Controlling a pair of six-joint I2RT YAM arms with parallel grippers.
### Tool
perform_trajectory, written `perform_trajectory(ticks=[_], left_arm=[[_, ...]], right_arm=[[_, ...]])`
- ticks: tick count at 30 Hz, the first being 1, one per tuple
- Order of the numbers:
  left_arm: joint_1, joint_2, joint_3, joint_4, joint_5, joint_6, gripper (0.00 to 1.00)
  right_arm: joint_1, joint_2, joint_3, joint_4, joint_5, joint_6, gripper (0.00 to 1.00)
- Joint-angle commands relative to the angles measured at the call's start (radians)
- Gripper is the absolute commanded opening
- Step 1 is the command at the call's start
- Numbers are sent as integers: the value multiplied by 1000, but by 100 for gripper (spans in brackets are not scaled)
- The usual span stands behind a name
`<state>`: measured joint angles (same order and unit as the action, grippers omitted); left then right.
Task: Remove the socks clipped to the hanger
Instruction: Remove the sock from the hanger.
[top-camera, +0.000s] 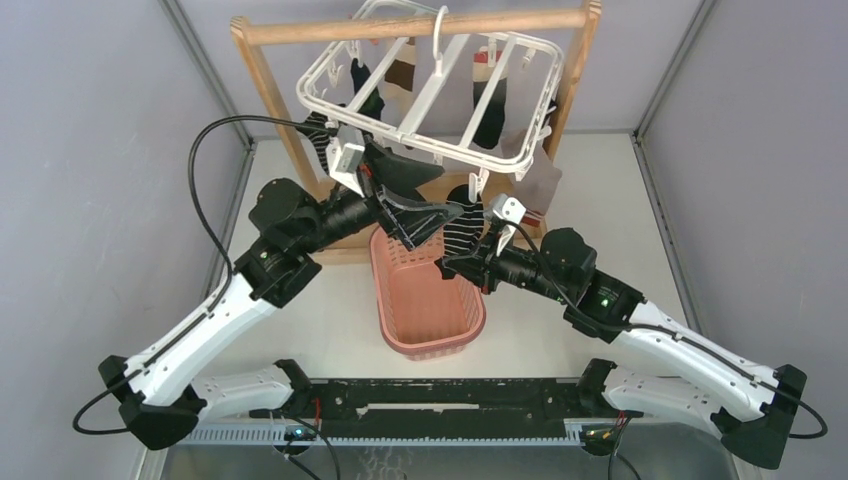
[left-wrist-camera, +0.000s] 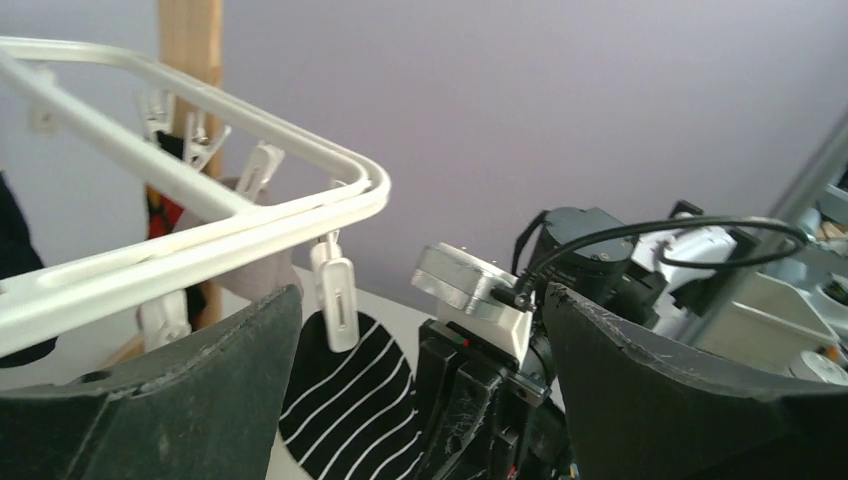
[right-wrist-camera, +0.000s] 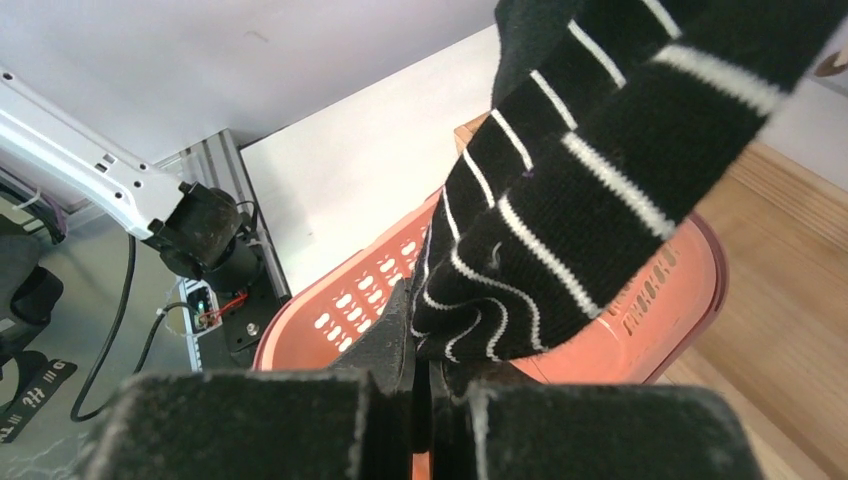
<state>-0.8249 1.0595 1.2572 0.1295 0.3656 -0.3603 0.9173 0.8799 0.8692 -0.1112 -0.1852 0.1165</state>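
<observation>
Near the basket (right-wrist-camera: 660, 300), right jaws pinch the striped sock (right-wrist-camera: 600, 180), seen only wrist-side; left jaws spread.

What the views hide or cut off

From above, the left hand (top-camera: 425, 212) covers the basket's (top-camera: 440, 335) far end and part of the striped sock (top-camera: 462, 232), and the right hand's (top-camera: 458, 262) fingertips cannot be made out against it; the hanger's (top-camera: 430, 95) far rail and the rack's (top-camera: 400, 28) right post are cut by the upper edge. Left wrist view: the hanger runs off the left edge, the sock off the bottom, and the socks (left-wrist-camera: 160, 215) behind the hanger are too blurred to tell apart. Right wrist view: the sock's upper end leaves the frame.
</observation>
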Motion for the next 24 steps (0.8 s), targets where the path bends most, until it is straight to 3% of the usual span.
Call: perform_trajectory(ticks=[1, 8, 17, 24], left_arm=[[11, 39, 7, 94, 158, -39, 93], [33, 70, -1, 124, 196, -54, 90], [38, 74, -4, 44, 59, -42, 88], [38, -70, -188, 44, -47, -41, 89]], right_arm=[[8, 1, 53, 21, -23, -11, 0], [8, -7, 54, 11, -30, -11, 0], [10, -8, 57, 7, -28, -8, 0], [11, -15, 57, 16, -23, 7, 0]])
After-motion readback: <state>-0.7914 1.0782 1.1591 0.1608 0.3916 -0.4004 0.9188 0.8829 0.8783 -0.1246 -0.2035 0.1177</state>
